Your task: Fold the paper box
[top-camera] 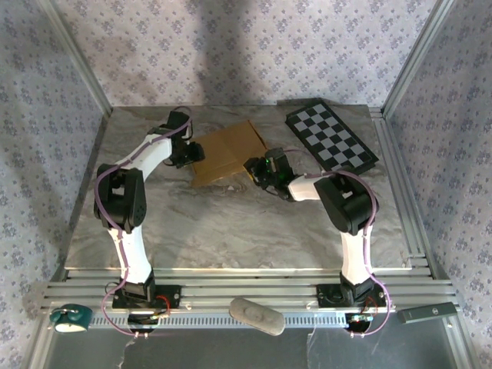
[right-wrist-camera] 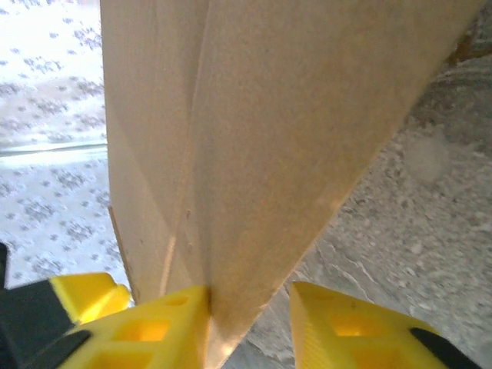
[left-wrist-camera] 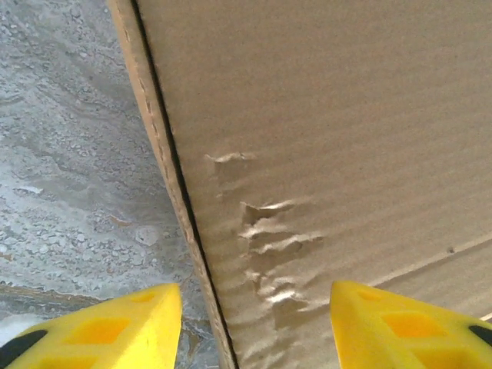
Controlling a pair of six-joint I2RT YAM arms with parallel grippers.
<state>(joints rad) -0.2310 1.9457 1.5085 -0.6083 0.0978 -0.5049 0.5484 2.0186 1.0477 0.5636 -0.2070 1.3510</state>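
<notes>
Tan paper box [top-camera: 227, 150] sits on grey marbled table [top-camera: 231, 223], floral wallpaper walls [top-camera: 254, 46] all round. Left gripper [left-wrist-camera: 252, 288] open, straddling box edge. Right gripper [right-wrist-camera: 250, 292] open around a raised flap, one finger touching.

Overhead, the paper box [top-camera: 227, 151] loses its left edge under the left arm [top-camera: 154, 147], and the left jaws are buried beneath that dark wrist, so there's no telling how they meet the cardboard. At the box's near right corner, same story: the right jaws are too small and dark to read. Over to the left wrist camera: the box [left-wrist-camera: 346, 154] runs off the top, right and bottom edges, and both yellow fingers [left-wrist-camera: 115, 327] beside its edge are cropped at the bottom. Right wrist camera: the box [right-wrist-camera: 269, 138] is cut by the top edge, its lower tip vanishes off the bottom between the fingers [right-wrist-camera: 346, 327], and the wall [right-wrist-camera: 46, 46] left of the box is washed out white.
</notes>
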